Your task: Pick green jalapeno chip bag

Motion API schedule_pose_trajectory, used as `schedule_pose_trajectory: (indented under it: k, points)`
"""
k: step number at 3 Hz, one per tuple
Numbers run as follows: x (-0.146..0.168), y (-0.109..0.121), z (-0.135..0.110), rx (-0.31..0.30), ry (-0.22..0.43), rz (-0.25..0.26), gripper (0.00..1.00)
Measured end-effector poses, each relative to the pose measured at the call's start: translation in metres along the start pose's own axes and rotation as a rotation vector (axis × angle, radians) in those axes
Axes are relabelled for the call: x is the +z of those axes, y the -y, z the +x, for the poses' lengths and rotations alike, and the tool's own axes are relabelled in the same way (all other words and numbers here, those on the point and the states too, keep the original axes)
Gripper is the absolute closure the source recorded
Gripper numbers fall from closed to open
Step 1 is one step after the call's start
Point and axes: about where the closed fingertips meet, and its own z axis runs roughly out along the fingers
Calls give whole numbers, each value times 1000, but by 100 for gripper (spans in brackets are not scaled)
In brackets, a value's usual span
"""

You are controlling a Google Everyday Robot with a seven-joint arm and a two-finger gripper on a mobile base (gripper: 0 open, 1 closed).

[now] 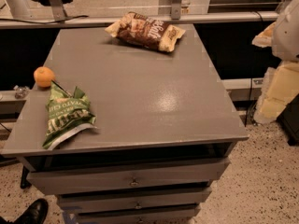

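The green jalapeno chip bag [66, 117] lies flat and crinkled on the grey cabinet top [149, 92], near its front left corner. Its pale lettering faces up and a white edge runs along its lower side. My gripper is in view. Its pale rounded shape [287, 27] shows at the right edge, off to the side of the cabinet and far from the bag.
A small orange fruit [44, 76] sits just behind the green bag at the left edge. A larger brown-and-tan chip bag [145, 31] lies at the back. Drawers [131, 178] are below the top. A black shoe [32, 212] is at the bottom left.
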Motion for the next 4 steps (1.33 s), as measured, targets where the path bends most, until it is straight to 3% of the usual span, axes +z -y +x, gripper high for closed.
schedule_pose_trajectory:
  k: [1, 2, 3, 4]
  points:
    - [0, 0, 0, 0, 0, 0, 0]
    - [3, 1, -8, 2, 55, 2, 0]
    - [21, -5, -39, 10, 162, -14, 0]
    - [54, -8, -101, 37, 365, -48, 0]
